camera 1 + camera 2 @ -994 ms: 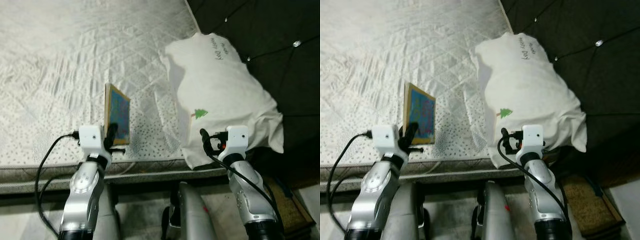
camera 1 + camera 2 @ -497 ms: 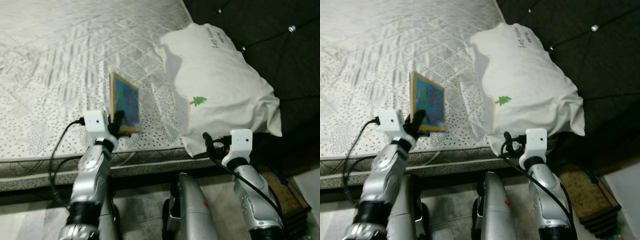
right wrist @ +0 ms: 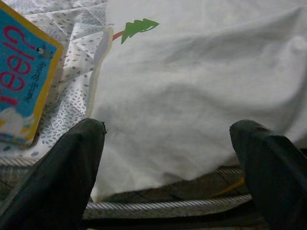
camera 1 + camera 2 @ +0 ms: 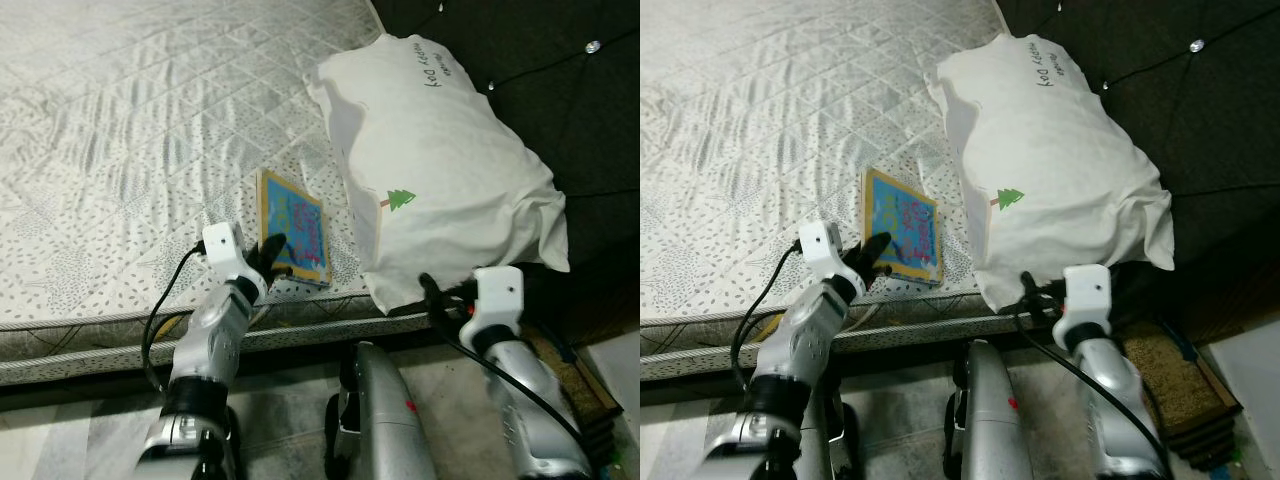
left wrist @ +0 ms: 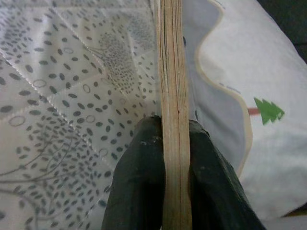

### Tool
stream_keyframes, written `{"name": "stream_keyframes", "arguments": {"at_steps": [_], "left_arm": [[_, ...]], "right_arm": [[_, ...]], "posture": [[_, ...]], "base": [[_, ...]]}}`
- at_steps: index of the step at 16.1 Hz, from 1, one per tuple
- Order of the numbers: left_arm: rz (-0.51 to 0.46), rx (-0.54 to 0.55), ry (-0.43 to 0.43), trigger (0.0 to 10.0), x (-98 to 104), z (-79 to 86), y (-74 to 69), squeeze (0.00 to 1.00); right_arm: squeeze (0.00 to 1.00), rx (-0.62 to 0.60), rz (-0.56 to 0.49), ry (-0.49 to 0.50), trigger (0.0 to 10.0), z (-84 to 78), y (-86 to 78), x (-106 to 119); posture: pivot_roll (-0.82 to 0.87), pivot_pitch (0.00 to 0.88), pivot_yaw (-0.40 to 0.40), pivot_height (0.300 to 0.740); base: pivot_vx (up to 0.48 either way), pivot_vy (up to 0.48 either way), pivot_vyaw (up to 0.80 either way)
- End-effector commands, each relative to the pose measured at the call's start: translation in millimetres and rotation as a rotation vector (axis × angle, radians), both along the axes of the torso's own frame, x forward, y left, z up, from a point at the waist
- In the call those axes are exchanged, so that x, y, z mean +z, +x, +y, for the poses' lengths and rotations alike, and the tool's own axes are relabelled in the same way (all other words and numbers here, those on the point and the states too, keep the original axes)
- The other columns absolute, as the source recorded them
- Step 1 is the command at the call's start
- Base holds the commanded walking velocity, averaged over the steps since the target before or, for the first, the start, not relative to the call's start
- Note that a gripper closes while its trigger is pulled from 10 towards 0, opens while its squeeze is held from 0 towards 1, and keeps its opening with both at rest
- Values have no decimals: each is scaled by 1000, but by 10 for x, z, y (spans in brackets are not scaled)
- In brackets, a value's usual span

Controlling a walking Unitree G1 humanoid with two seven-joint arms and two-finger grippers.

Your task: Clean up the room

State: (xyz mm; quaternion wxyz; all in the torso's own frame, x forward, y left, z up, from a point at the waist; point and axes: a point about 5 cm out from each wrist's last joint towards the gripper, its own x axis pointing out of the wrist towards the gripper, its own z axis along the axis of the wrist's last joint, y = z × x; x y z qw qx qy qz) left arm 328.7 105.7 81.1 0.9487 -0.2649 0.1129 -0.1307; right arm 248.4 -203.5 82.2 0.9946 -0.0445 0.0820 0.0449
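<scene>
Book with a blue cover lies near the mattress front edge, just beside the white pillow, pinched at its near end by the left gripper. Left wrist view: fingers clamp the book edge-on, its long axis running straight away from them. Right wrist view: right gripper wide open, empty, facing the pillow.

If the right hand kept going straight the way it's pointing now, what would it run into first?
Most likely the white pillow. The right hand is open and aimed at the pillow's lower bulge hanging over the mattress edge. The book lies off to one side of that line. Depth is hard to judge.
</scene>
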Motion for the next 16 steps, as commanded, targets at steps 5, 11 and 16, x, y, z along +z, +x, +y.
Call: {"name": "stream_keyframes", "arguments": {"at_steps": [5, 11, 16], "left_arm": [[26, 18, -104, 10000, -2, -1, 144, 0], [26, 19, -228, 10000, 47, -78, 239, 0], [81, -35, -280, 10000, -1, -177, 246, 0]], "right_arm": [[0, 62, 8, 18, 10000, -99, -243, 109], [0, 61, 54, 0, 10000, -20, -289, 8], [0, 225, 107, 74, 10000, 554, -198, -184]], "posture": [[-170, 212, -159, 558], [-186, 216, -171, 543], [-181, 217, -169, 543]], "base": [[0, 0, 0], [0, 0, 0], [0, 0, 0]]}}
